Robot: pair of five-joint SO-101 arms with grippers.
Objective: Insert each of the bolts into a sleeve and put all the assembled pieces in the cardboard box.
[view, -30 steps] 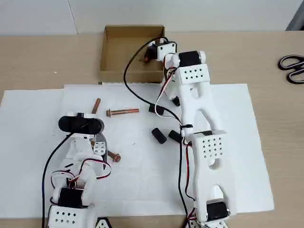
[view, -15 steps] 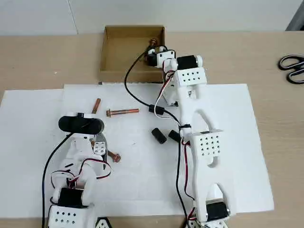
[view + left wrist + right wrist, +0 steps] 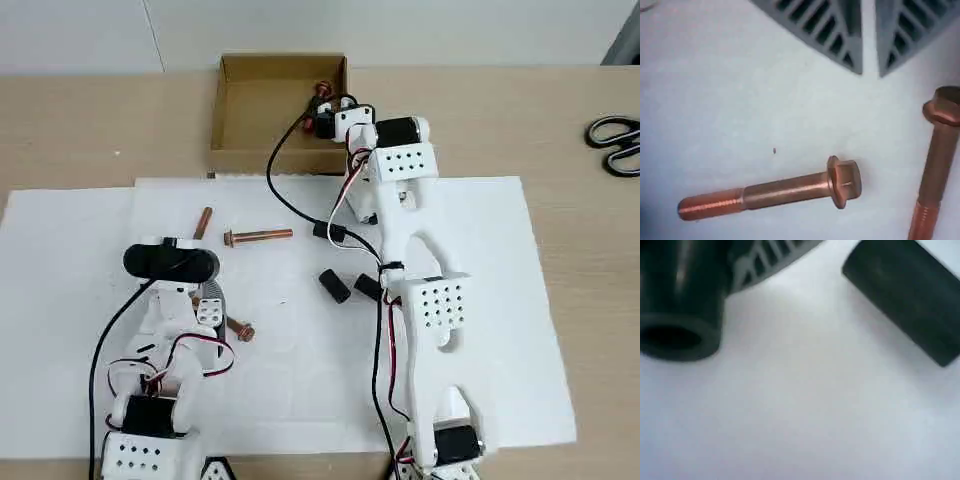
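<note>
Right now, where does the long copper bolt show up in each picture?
High view: long bolt lies on the white paper, short of the cardboard box.
Left wrist view: long bolt lies beyond the left gripper, beside a second bolt.
Right wrist view: not in it.
Shared landmark: the white paper.

Bright, even light from above throws only soft, faint shadows.

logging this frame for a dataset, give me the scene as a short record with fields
box: open brown cardboard box beyond the white paper sheet
bolts: three copper hex-head bolts loose on the paper, one beside the left arm
sleeves: three black cylindrical sleeves lying on the paper
left gripper: above the paper, fingers slightly apart, holding nothing
right gripper: over the paper, short of the box
</note>
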